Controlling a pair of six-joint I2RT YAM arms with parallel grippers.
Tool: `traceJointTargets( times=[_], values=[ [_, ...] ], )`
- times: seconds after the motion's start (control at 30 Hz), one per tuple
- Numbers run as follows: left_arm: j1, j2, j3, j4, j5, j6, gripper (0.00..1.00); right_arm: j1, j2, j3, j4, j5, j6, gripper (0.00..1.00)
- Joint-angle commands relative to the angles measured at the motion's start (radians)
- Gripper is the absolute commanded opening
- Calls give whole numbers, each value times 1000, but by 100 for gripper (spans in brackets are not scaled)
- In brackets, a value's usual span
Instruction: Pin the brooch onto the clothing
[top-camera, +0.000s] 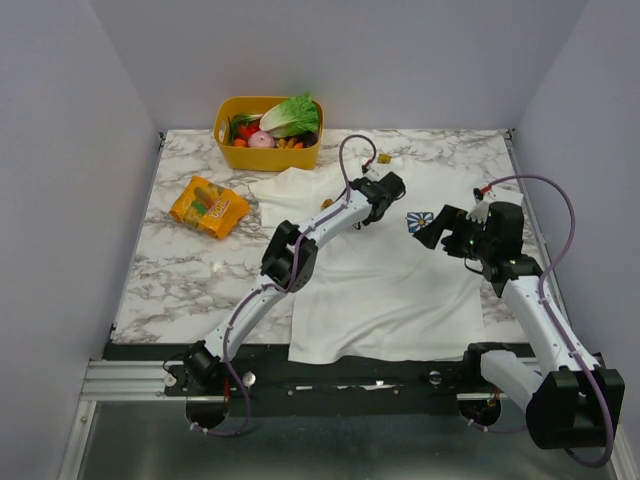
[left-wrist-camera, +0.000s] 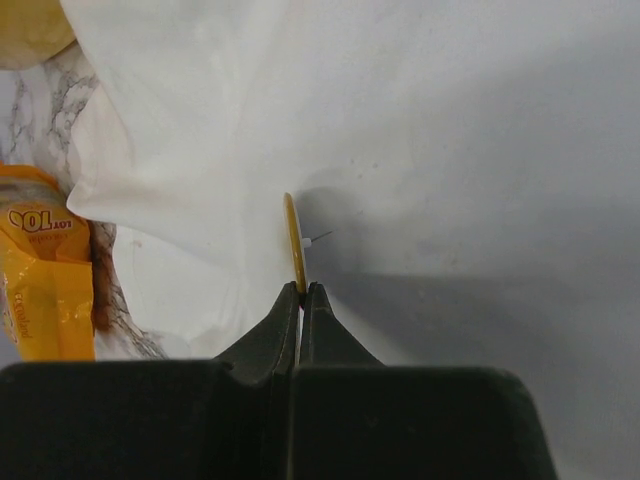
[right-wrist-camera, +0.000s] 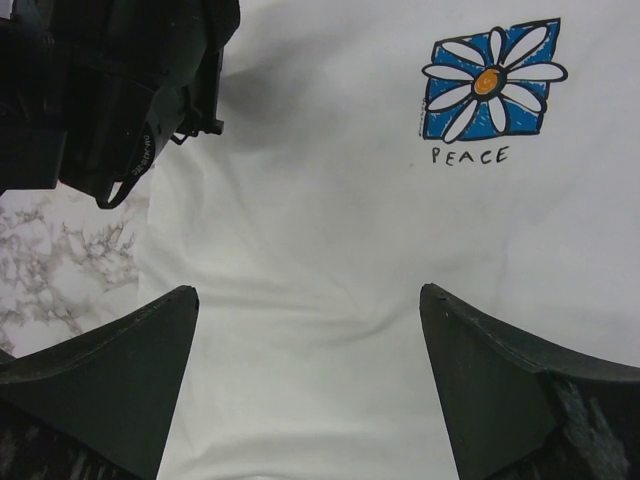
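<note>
Nearest the camera, at the bottom edge of the overhead view, two robot arms are bolted side by side. Beyond them a white marble-patterned surface (top-camera: 180, 270) fills the middle of the frame. One white T-shirt (top-camera: 390, 290) lies spread across its centre and right.

The left arm (top-camera: 290, 250) reaches diagonally up and right, bent at the elbow, with its left tool (top-camera: 385, 185) over the upper part of the shirt. The right arm (top-camera: 540, 320) rises from the lower right, and its right tool (top-camera: 432, 232) points left at centre right.

One yellow basket (top-camera: 265, 157) of vegetables sits at upper centre. One orange snack packet (top-camera: 208, 206) lies at centre left; its lettering is cut off and unreadable.

The shirt carries one blue square daisy print (right-wrist-camera: 490, 80), at the upper right of the right wrist view, with the word "PEACE" (right-wrist-camera: 470, 155) beneath it. The right tool's jaws stand wide apart over bare white cloth, holding nothing.

In the centre of the left wrist view, the left tool's jaws are pinched tight on the lower edge of one small gold brooch (left-wrist-camera: 293, 245). It is seen edge-on, with a thin pin pointing right, just beside the cloth.
</note>
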Motion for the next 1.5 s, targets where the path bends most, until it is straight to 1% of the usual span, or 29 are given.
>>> traceJointTargets(
  times=[0.0, 0.17, 0.3, 0.47, 0.7, 0.73, 0.8, 0.97, 1.03, 1.23, 1.4, 1.47],
  values=[
    [-18, 82, 19, -9, 34, 16, 0, -5, -24, 12, -29, 14, 4, 100],
    [-68, 116, 32, 23, 14, 79, 0, -5, -54, 18, -28, 17, 18, 100],
    [-88, 101, 15, 58, 50, 133, 0, -5, -67, 23, -32, 11, 24, 100],
    [-96, 41, -48, 133, 162, 200, 0, -5, -83, 27, -44, 15, 21, 100],
    [-94, -63, -108, 232, 168, 206, 0, -5, -108, 46, -64, 31, 16, 100],
    [-93, -94, -120, 265, 172, 205, 0, -4, -111, 47, -64, 32, 15, 100],
    [-85, -126, -175, 304, 197, 196, 0, -4, -117, 58, -70, 31, 15, 100],
    [-65, -263, -339, 466, 309, 159, 0, -5, -136, 72, -77, 31, 13, 100],
    [-55, -301, -371, 515, 340, 148, 0, -5, -137, 78, -80, 31, 11, 100],
    [-29, -369, -460, 584, 389, 118, 0, -4, -142, 86, -80, 28, 15, 100],
    [8, -424, -580, 658, 507, 73, 0, -5, -188, 96, -66, 3, -11, 100],
    [21, -442, -615, 692, 522, 70, 0, -5, -203, 107, -61, -12, -18, 100]
  ],
)
